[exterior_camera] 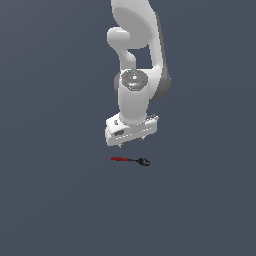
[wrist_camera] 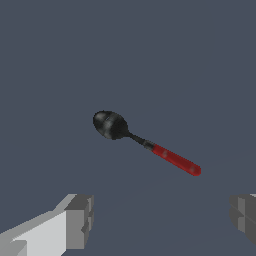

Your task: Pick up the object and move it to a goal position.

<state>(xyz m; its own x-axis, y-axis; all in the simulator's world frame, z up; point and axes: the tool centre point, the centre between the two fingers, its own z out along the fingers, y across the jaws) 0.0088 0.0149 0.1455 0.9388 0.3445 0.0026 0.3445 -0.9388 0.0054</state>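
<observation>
Items counted: one object; one arm; one claw with two fingers.
Claw [exterior_camera: 132, 143]: spread wide, nothing between the fingers, touching nothing. In the wrist view the two grey fingertips [wrist_camera: 79, 220] sit at opposite sides of the frame with bare surface between them.
Claw position: hovering above the worktop [exterior_camera: 50, 200], fingers pointing down, clear of the object.
Object [exterior_camera: 131, 160]: lying flat on the worktop, just below the claw in the exterior view and not touching it.
Object build: red handle at one end, thin dark shaft in the middle, rounded black glossy head at the other end; the wrist view shows the head as spoon-like [wrist_camera: 145, 142].
Object orientation: in the exterior view the red handle points to the exterior view's left, the black head to the exterior view's right.
Object size: length close to the claw's spread, width much smaller.
Arm [exterior_camera: 137, 55]: white, reaching down from the top of the exterior view, wrist vertical over the object.
Worktop: plain dark blue-grey surface.
</observation>
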